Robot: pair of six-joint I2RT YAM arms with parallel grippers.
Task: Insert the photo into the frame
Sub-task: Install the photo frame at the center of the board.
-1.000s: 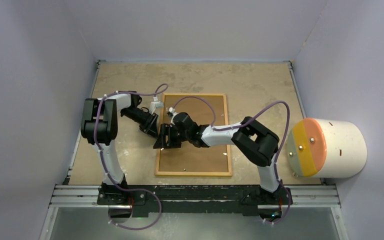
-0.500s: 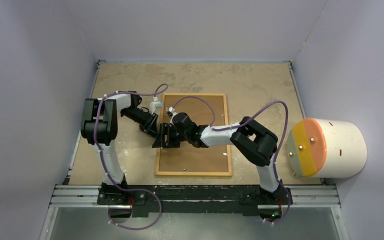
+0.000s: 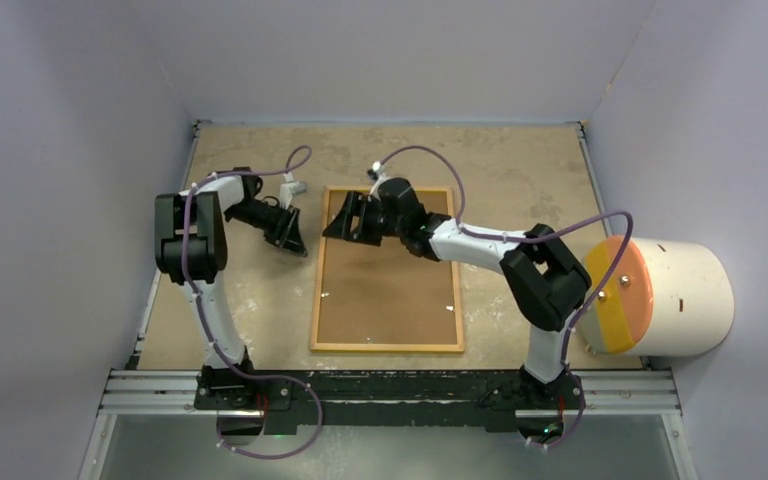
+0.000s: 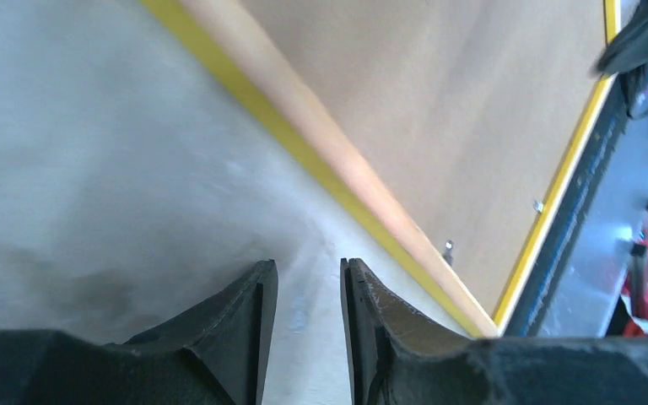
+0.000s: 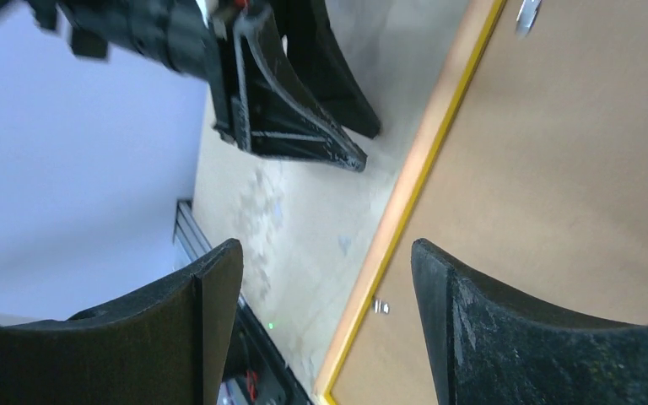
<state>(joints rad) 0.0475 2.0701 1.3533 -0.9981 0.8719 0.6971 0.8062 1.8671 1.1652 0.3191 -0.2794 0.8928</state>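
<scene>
The left tool (image 4: 308, 263) has drawn off the frame (image 3: 387, 347) to the surface (image 3: 250, 300) on its left, jaws slightly parted, empty. The right tool (image 5: 325, 245) has gone to the frame's far-left corner, released wide. The frame lies back up, holding a brown backing board (image 3: 385, 290).

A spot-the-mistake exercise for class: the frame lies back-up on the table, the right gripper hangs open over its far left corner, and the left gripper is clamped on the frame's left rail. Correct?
Not quite. The left gripper grips nothing: the left wrist view shows its jaws slightly apart over the table, beside the frame and not touching it. The rest stands.
</scene>
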